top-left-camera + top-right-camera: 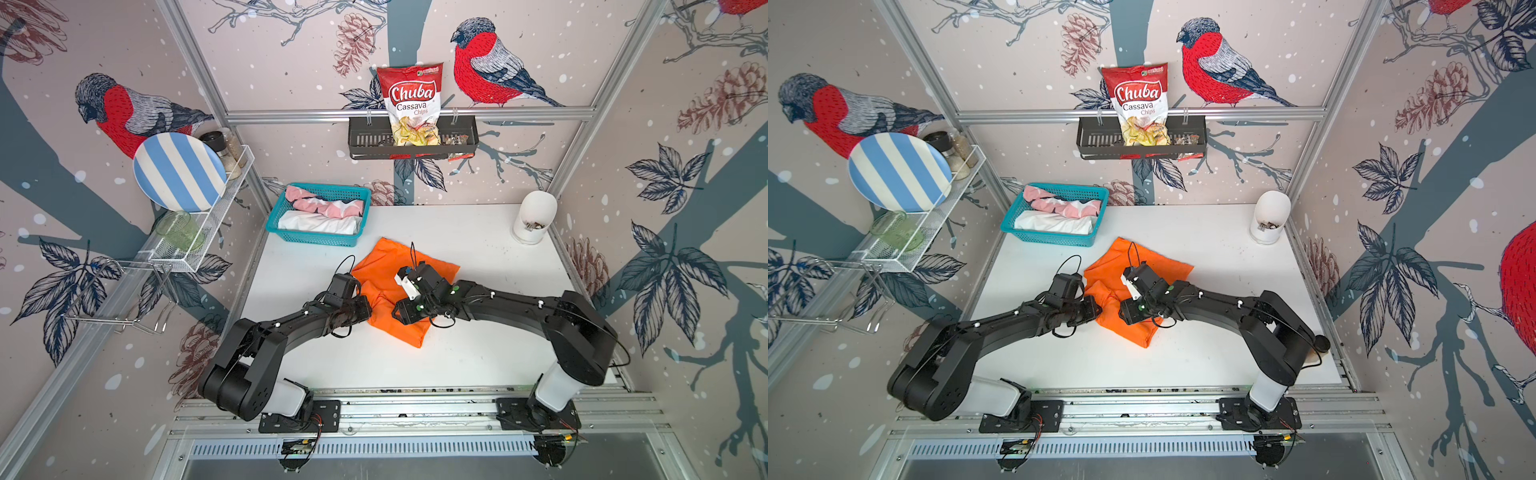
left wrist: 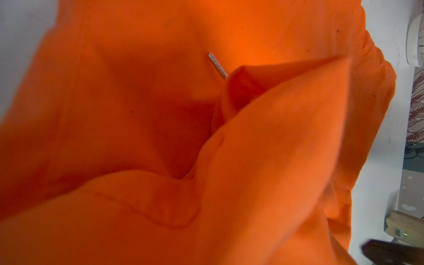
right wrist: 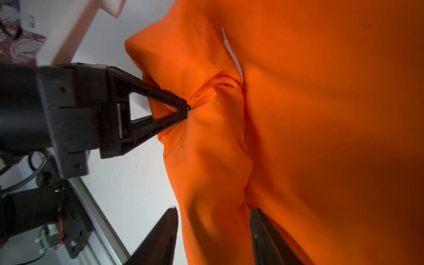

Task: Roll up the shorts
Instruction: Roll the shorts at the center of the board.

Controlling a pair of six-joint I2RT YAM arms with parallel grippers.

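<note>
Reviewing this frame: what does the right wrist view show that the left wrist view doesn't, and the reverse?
Only the right wrist view: the left pincer shut on a bunched fold of the orange shorts, and the right pincer open, its fingers astride a ridge of the fabric.
Only the left wrist view: the white holder beyond the shorts; neither pincer is clearly seen there.
Both: the orange shorts filling most of the frame, a thin white strip on them, and bare white table.

open tabletop (image 1: 449, 232) between basket (image 1: 316, 239) and holder (image 1: 536, 208)
</note>
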